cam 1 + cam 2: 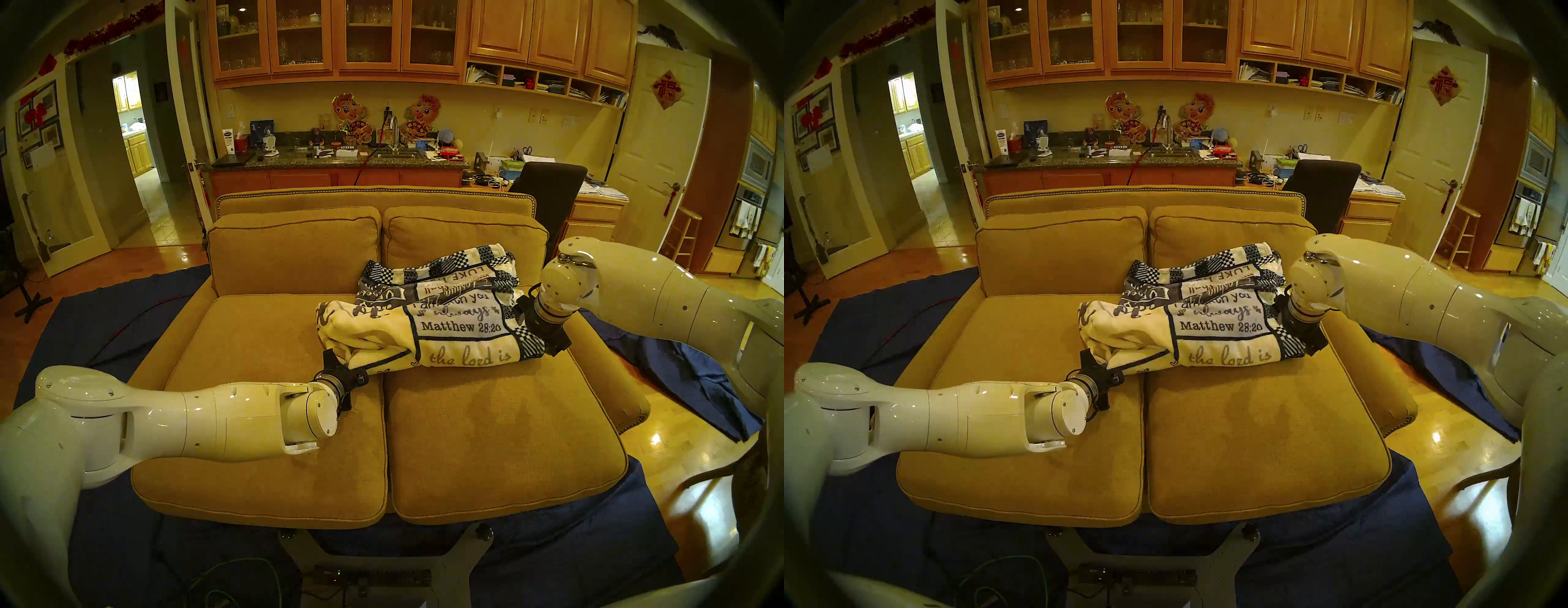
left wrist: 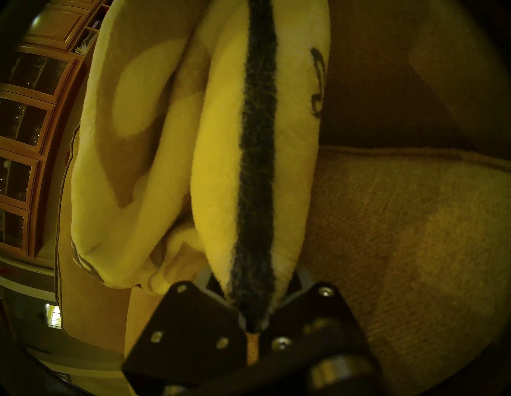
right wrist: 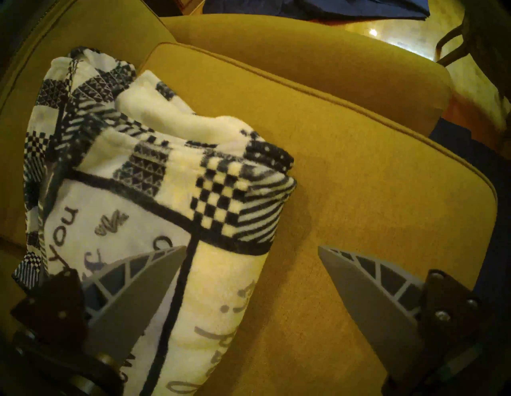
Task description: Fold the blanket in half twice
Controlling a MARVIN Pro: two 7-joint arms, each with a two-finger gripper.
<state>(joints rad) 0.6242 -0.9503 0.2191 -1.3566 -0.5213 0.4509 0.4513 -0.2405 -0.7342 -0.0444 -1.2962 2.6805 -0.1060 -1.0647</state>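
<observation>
A mustard sofa (image 1: 297, 424) with two seat cushions and two back cushions stood on dark blue cloths (image 1: 679, 373) spread over a glossy wood floor (image 1: 695, 433) (lamp glare shone on the boards at the right). Behind it ran a cluttered granite counter (image 1: 297, 159) with a sink, under wooden wall cabinets (image 1: 339, 38), some with glass doors, and a dark chair (image 1: 547, 187) sat by a desk at the right. A white door (image 1: 653, 144) bore a red ornament, and a doorway (image 1: 135, 127) at the left opened onto a lit room.
</observation>
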